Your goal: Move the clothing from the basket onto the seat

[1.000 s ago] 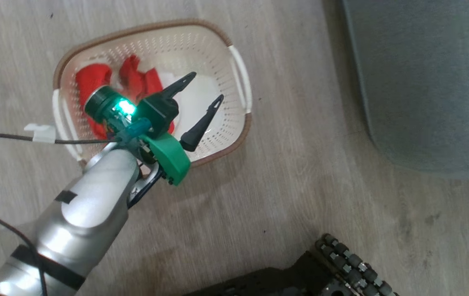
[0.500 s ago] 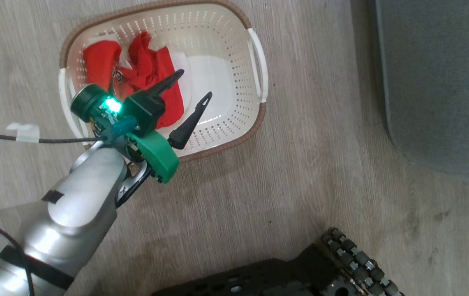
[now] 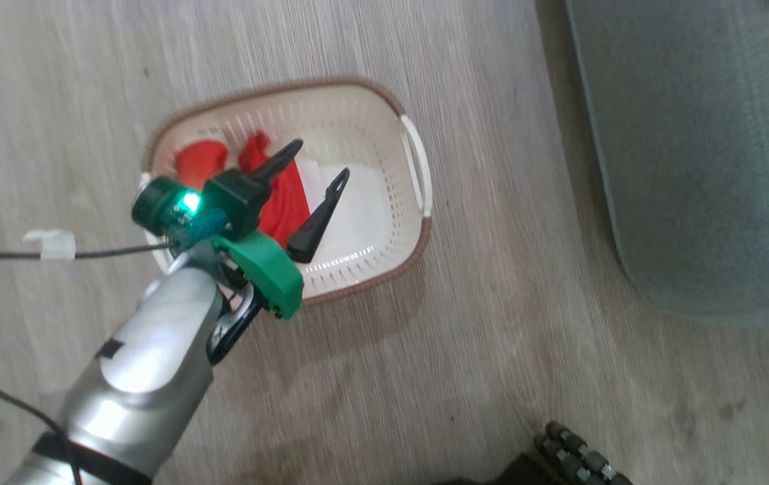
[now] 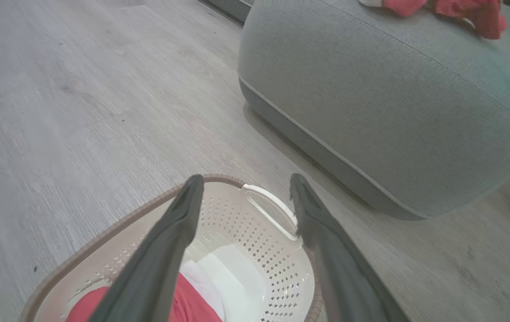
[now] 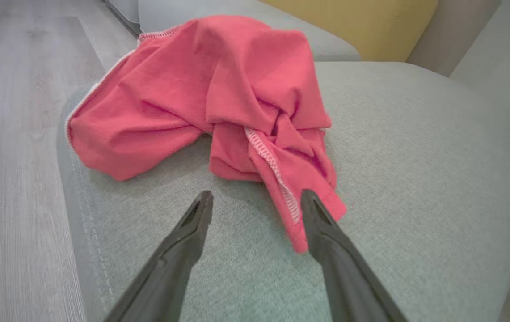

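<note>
The left gripper (image 3: pixel 320 159) hangs over the basket (image 3: pixel 364 131) with its two dark fingers spread wide and nothing between them. The basket sits on the wooden floor (image 3: pixel 492 337), and the silver arm (image 3: pixel 148 364) covers its near corner, so I cannot see that part of the rim. Some red clothes (image 3: pixel 286 199) lie bunched at one end of the basket; the gripper's body and one finger hide some of them, so I cannot tell how many pieces there are. Beside them is something flat and white (image 3: pixel 357 212), and I cannot tell if it is paper or cloth. From above everything looks a bit smeared. The big grey-green seat (image 3: pixel 694 168) stands on the floor apart from the basket, and it is cut off at the top and the right side of that view. The right gripper (image 5: pixel 257 194) is low over the seat with its fingers let go and apart, gripping nothing. A red garment (image 5: pixel 219 89) lies crumpled on the seat just in front of it, with a pale stitched edge. One loose end of it reaches down beside one finger, and I cannot tell if it touches. Behind the seat a yellow cushion (image 5: pixel 348 22) peeks in, cut off at the top.
</note>
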